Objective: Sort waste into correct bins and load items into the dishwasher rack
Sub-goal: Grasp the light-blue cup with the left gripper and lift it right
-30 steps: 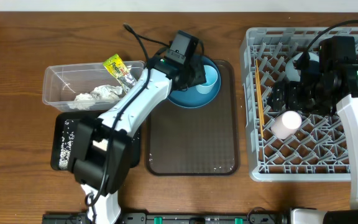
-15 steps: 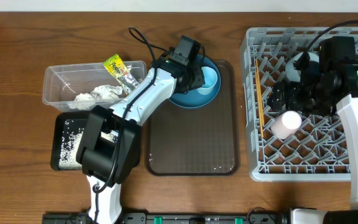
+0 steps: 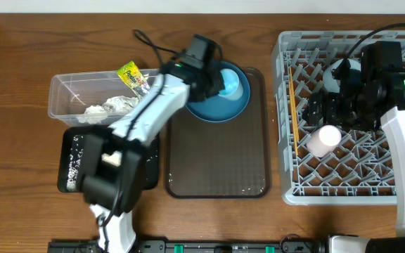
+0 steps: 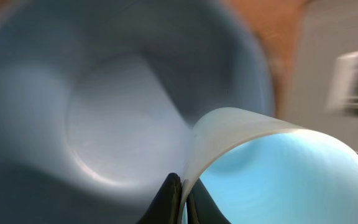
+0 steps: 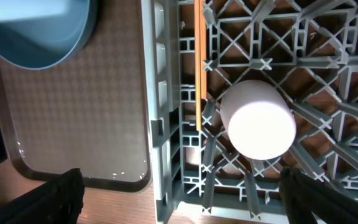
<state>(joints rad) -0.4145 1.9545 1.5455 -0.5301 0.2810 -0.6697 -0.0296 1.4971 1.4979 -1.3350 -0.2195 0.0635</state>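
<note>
We see light blue cup [image 4: 278, 168] held tilted just above blue plate [image 4: 104, 124], plate on brown tray [image 3: 216, 161]. We judge both await transfer to dishwasher rack [image 3: 285, 126].
We note left gripper [image 4: 179, 198] clenched on cup rim, thin wall pinched between 2 fingers; the grip suits a lift.
We find right gripper [image 5: 182, 190] spread wide, holding nothing, hovering over rack above pink cup [image 5: 258, 119]. This cup sits among pegs, just beside chopsticks [image 5: 199, 62].
</note>
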